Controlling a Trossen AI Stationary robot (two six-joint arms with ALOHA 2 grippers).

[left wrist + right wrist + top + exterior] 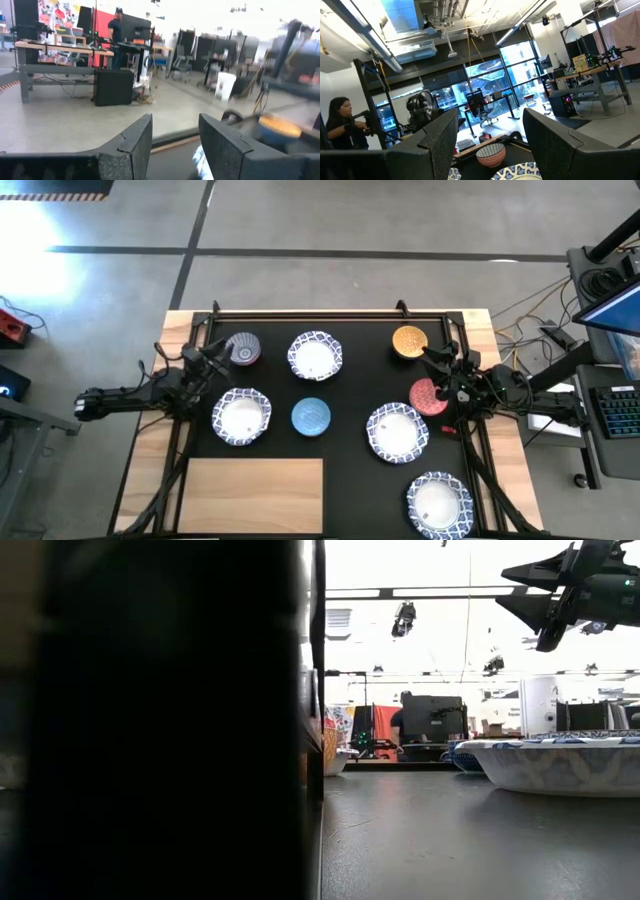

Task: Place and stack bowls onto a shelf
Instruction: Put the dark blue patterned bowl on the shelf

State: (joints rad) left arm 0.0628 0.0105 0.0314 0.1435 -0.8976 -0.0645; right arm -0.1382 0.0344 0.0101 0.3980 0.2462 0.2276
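Left hand hovers parted, empty, beside the grey-purple bowl; the shelf (bare) lies nearer the desk's front edge. Right hand hovers parted, empty, between golden yellow bowl and red-pink bowl.

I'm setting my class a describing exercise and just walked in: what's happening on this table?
Nothing is being held yet. Eight bowls lie spread over the black mat: four large white bowls with blue rims and four small ones, grey-purple, light blue, golden yellow and red-pink. The light-wood shelf has no bowl on it. The left hand hovers open beside the grey-purple bowl; the right hand hovers open between the yellow and red-pink bowls.
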